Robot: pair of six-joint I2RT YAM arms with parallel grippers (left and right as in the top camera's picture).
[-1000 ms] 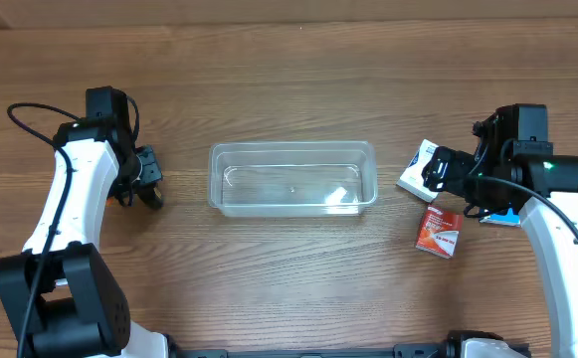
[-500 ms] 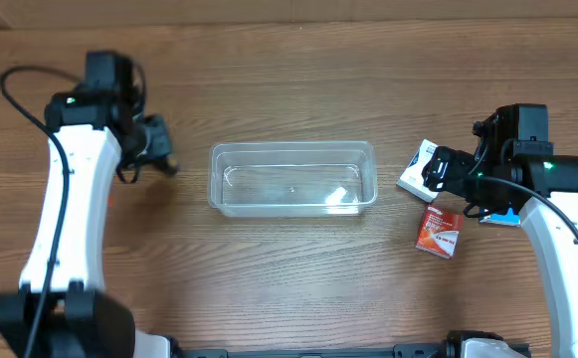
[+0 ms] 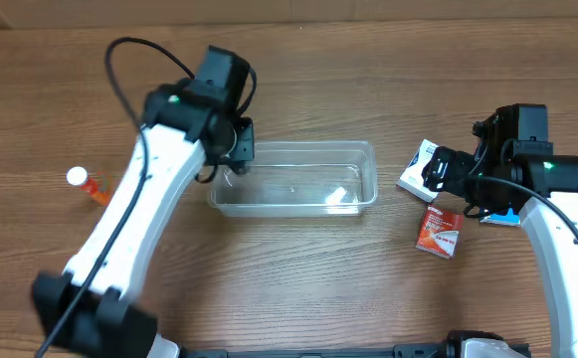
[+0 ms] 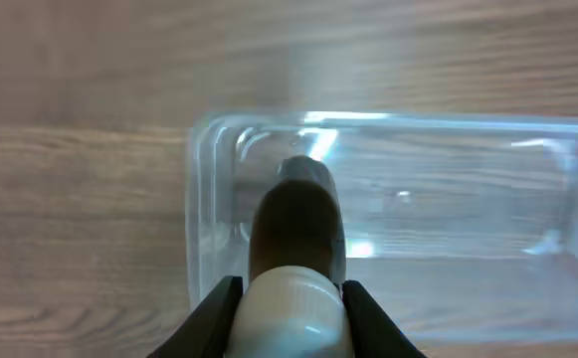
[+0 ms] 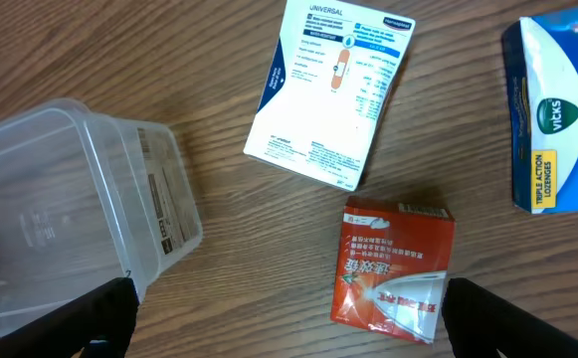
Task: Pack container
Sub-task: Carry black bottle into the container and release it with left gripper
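Under left gripper (image 4: 289,316) clamping bottle (image 4: 296,227), left end of container (image 4: 202,189), right gripper (image 5: 287,320) spread wide.

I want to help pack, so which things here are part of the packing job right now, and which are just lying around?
In the job now:
container
dark bottle, held over it
left gripper, gripping that bottle

Just lying about, maybe for packing later:
white box
red packet
blue Vicks box
small orange bottle
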